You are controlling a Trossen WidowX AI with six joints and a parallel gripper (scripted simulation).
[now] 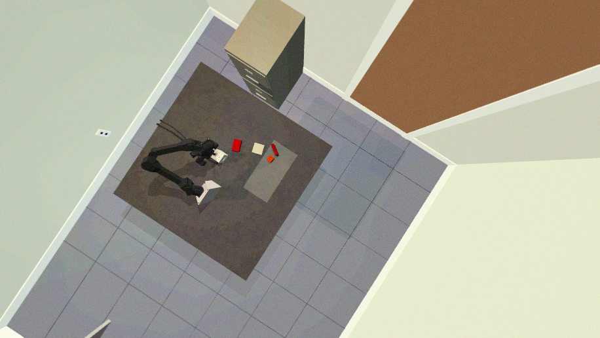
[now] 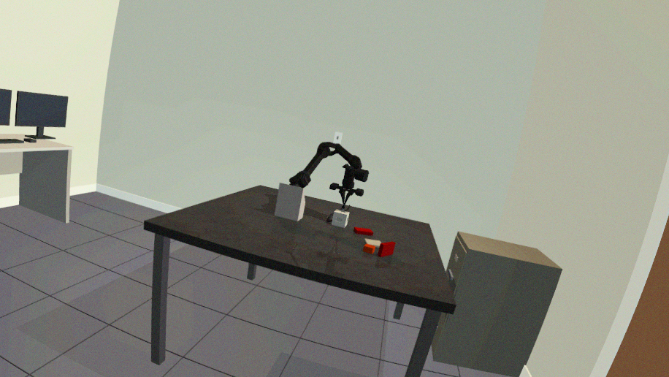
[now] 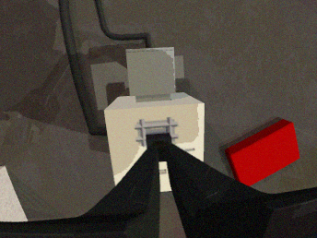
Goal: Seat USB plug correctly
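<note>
The white power cube (image 3: 125,122) (image 2: 340,218) (image 1: 220,157) stands on the dark table (image 2: 234,224), with dark cables running off behind it in the wrist view. My gripper (image 3: 161,152) (image 2: 345,204) hangs straight above the cube, fingers pointing down. It is shut on the small dark USB plug (image 3: 158,137), which sits at the grey metal socket frame (image 3: 158,125) on the cube's top. How deep the plug sits is hidden by the fingers.
A red block (image 3: 264,151) (image 2: 363,231) (image 1: 236,145) lies just right of the cube. Farther right lie a cream block (image 1: 258,148), an orange block (image 1: 270,158) and another red block (image 2: 386,248). The arm's grey base box (image 2: 290,202) stands to the left. A filing cabinet (image 2: 496,276) stands beside the table.
</note>
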